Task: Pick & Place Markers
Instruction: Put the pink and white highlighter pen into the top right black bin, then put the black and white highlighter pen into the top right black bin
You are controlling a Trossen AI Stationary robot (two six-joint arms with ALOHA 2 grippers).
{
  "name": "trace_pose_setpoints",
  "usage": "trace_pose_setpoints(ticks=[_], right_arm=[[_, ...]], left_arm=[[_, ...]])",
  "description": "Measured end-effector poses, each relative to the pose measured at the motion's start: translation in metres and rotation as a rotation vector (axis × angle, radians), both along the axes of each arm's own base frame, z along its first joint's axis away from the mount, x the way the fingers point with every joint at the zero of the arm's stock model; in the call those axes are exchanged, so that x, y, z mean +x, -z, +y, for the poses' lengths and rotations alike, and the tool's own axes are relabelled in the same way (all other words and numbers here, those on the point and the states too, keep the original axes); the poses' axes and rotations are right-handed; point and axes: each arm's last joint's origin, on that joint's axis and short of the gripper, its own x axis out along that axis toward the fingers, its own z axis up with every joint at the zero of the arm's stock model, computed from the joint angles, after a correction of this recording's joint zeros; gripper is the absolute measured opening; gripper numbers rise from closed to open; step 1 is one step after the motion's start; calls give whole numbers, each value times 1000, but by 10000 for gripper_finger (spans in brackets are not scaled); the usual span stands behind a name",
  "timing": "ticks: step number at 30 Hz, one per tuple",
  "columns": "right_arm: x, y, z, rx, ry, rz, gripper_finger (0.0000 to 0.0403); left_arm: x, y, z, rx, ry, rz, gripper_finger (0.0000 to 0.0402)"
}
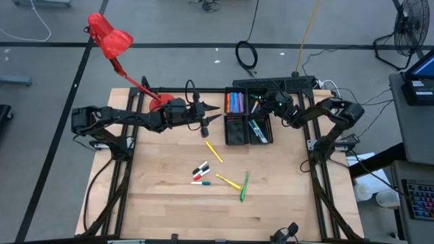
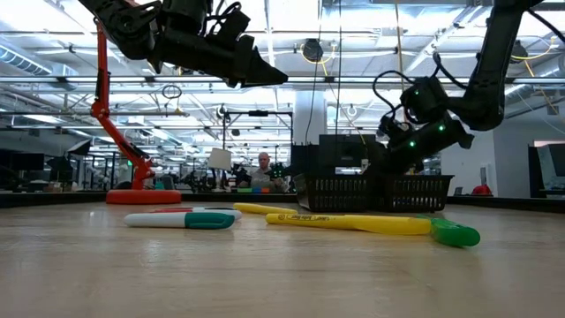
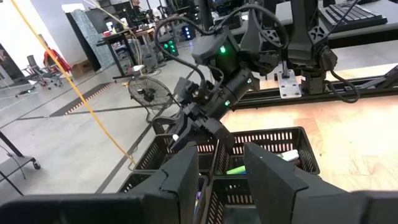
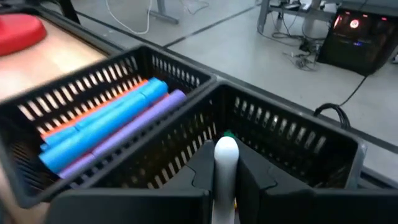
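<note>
The right gripper [image 1: 266, 103] hangs over the far right compartment of the black tray [image 1: 237, 139], and its fingers are clamped on a white marker [image 4: 225, 163], which stands up between them in the right wrist view. Just past it, in the far left compartment, lie blue and purple markers and an orange one, side by side.

The left gripper [image 1: 215, 120] hovers above the table [image 1: 163, 203] just left of the tray, pointing toward it. Its fingers [image 3: 186, 168] stand a little apart with nothing between them.

More markers lie loose on the wood nearer the front. A yellow marker [image 1: 214, 152] lies alone on a slant, closest to the tray. Below it sits a small cluster of a white-and-black one, a red one and a teal marker [image 1: 200, 183], close together. To their right another yellow one [image 1: 228, 181] points its lower end at the middle of a green marker [image 1: 243, 186].

A red lamp [image 1: 108, 37] stands at the table's far left corner. Behind the table, a person [image 2: 262, 168] sits at a desk well back in the room.
</note>
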Motion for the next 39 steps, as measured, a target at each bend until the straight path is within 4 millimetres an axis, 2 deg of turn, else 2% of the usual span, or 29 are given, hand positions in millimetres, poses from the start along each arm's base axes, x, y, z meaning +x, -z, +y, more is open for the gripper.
trace_pose_setpoints(ticks=[9, 16, 23, 28, 31, 34, 36, 39], right_arm=[[0, 7, -2, 5, 6, 5, 89], [1, 2, -3, -30, 2, -32, 107], [10, -27, 10, -119, -58, -125, 105], [21, -53, 33, -176, -156, -198, 105], [26, -66, 51, -190, -223, -219, 105], [29, -80, 66, -254, -291, -219, 105], [29, -89, 75, -303, -329, -231, 105], [29, -100, 87, -342, -367, -268, 105]], left_arm=[[0, 0, 0, -5, 0, 0, 132], [0, 0, 0, -6, 0, 0, 132], [0, 1, 0, -17, -2, -1, 132], [-1, 6, -2, -160, -15, 18, 132], [-2, 23, -17, -249, 123, 196, 132], [-7, 43, -47, -318, 223, 437, 132], [-12, 53, -71, -336, 195, 561, 132], [-20, 60, -103, -343, 102, 660, 133]])
